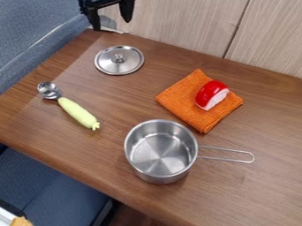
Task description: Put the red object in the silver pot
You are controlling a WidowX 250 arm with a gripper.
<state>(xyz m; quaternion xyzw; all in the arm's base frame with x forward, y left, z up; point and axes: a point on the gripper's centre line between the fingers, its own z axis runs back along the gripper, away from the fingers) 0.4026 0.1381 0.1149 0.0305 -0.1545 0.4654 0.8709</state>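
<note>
Gripper (112,23) wide open, no grip.
At top left, fingers (126,12) spread well apart, nothing held, past the lid (119,60). Red object (210,94) sits on the orange cloth (180,96), up and right of the pot (160,153), outside it.

Shiny metal pot (160,175), glossy red object (207,91), rough orange cloth (180,97), smooth wooden table (112,152)

Camera view, fixed | from above table (259,194), near side | faces down at a slant, toward wood panel (183,22) | middle distance, table's near and far edges in frame
</note>
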